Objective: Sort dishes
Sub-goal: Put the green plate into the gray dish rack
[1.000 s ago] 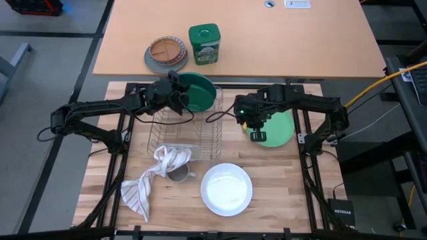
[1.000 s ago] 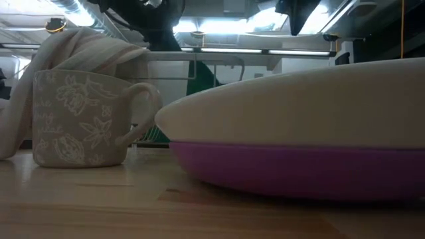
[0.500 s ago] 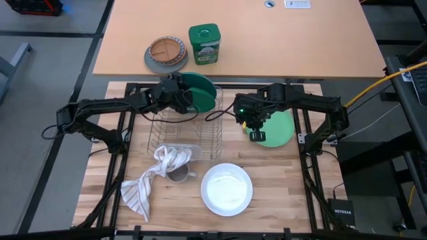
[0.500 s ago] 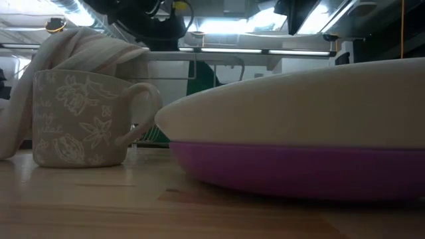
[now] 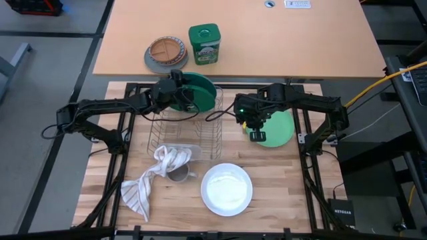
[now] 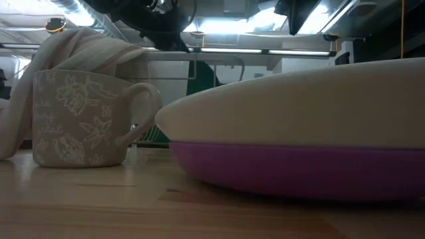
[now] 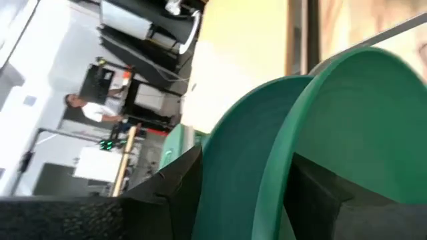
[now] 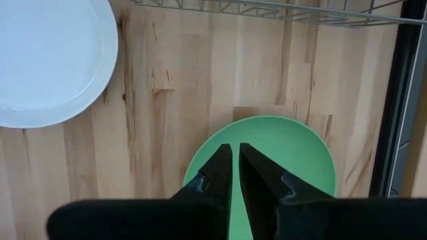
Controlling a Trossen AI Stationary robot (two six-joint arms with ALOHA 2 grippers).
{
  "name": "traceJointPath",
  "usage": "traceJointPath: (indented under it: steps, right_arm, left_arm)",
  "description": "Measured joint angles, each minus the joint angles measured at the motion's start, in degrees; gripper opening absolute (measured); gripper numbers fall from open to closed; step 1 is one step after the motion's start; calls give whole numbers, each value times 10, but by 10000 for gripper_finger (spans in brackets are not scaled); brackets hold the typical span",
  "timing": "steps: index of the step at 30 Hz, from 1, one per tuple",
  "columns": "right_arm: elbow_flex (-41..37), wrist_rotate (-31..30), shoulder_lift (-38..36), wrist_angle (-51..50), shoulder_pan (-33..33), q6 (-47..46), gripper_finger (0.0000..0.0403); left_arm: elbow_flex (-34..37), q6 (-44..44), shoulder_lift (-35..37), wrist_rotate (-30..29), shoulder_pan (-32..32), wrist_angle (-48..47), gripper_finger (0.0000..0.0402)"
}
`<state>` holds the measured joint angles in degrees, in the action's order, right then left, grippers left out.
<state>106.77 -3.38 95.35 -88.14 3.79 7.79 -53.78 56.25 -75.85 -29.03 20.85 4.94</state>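
The left gripper (image 5: 181,95) is letting go of the darker green plate's (image 5: 200,90) rim, leaving it on edge at the wire dish rack's (image 5: 183,135) far end. The right gripper (image 5: 257,135), fingers nearly closed and empty, is hovering directly above the flat teal plate (image 5: 281,129).

Wire rack (image 5: 183,133), striped towel (image 5: 150,179), mug (image 6: 83,119), green tin (image 5: 203,44), divided plate (image 5: 165,53).

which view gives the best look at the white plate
The high view: the white plate shows whole, lying on the wooden table near the mug. The low view shows only its side profile, stacked on the purple plate. The right wrist view catches just part of it. The left wrist view shows none of it.
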Motion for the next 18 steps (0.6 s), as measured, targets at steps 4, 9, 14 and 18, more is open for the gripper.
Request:
traceJointPath:
  steps: [4, 9, 14, 18]
  right_arm:
    - [0, 0, 0, 0, 0, 0, 32]
    - [0, 0, 0, 0, 0, -2, 32]
    - [0, 0, 0, 1, 0, -17, 32]
    - [0, 0, 0, 1, 0, -21, 32]
  left_arm:
    - [0, 10, 0, -12, 8, 23, 180]
    - [0, -5, 1, -7, 30, 16, 180]
    - [0, -36, 0, 35, 46, -11, 180]
    - [0, -52, 0, 52, 53, -13, 180]
